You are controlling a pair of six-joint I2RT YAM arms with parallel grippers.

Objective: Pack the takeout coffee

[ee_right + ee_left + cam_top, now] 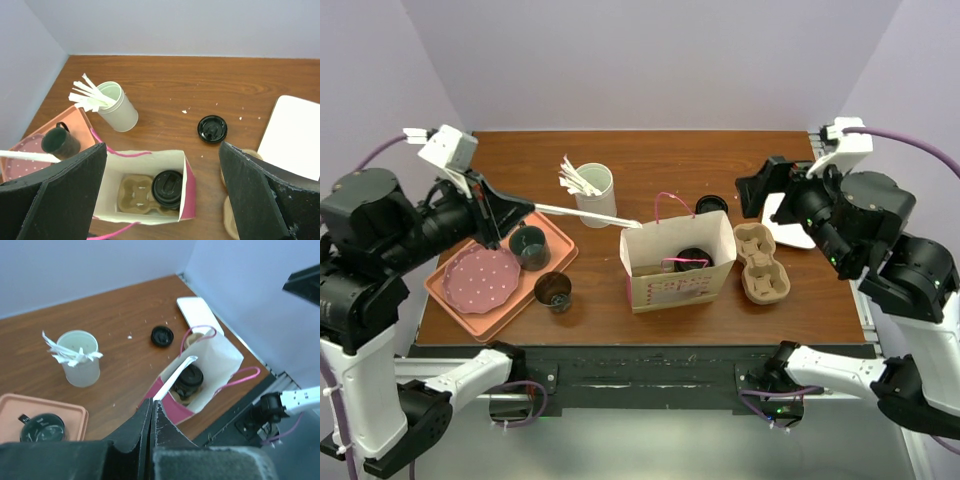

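Note:
The takeout coffee (167,189), a dark cup with a black lid, stands inside the white and pink paper bag (145,156) on a tan pulp carrier (135,192). It also shows in the left wrist view as the takeout coffee (190,380) and from above as the takeout coffee (694,257). My left gripper (152,404) is shut on a white stirrer (176,376), whose far tip hangs over the bag's left rim (638,226). My right gripper (160,200) stands open high up to the right of the bag, holding nothing.
A white cup of stirrers (592,192) stands behind the bag. The pink tray (552,236) holds a dotted plate (480,277) and a dark mug (528,247); a brown cup (554,290) sits by it. A loose black lid (712,204), a second carrier (762,262) and a white plate (790,230) lie at the right.

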